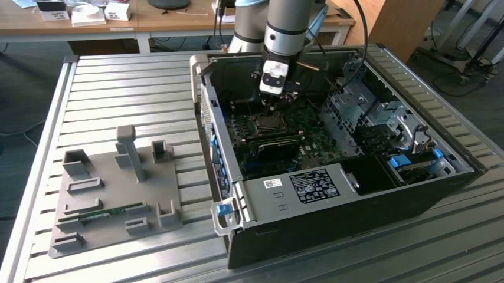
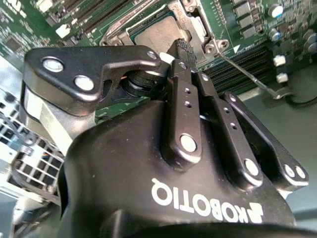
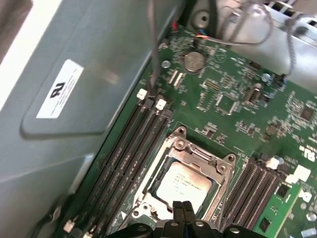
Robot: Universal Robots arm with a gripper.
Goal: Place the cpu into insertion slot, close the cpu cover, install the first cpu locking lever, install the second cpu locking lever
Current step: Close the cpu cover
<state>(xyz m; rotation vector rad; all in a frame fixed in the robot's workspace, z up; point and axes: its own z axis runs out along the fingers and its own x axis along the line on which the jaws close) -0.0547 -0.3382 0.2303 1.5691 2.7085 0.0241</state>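
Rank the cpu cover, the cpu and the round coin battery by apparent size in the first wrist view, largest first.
1. cpu cover, which frames the cpu.
2. cpu.
3. coin battery, clearly smallest, though it lies farther from the camera.

A ribbed metal worktop (image 1: 126,88) is surrounded by dark grey floor (image 1: 23,88), and a wooden desk (image 1: 150,20) is set beyond its far edge.

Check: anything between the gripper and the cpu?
Nothing visible. The gripper, fingers together, hangs right over the cpu, which lies framed by the cpu cover. Memory slots flank it on both sides, off the path.
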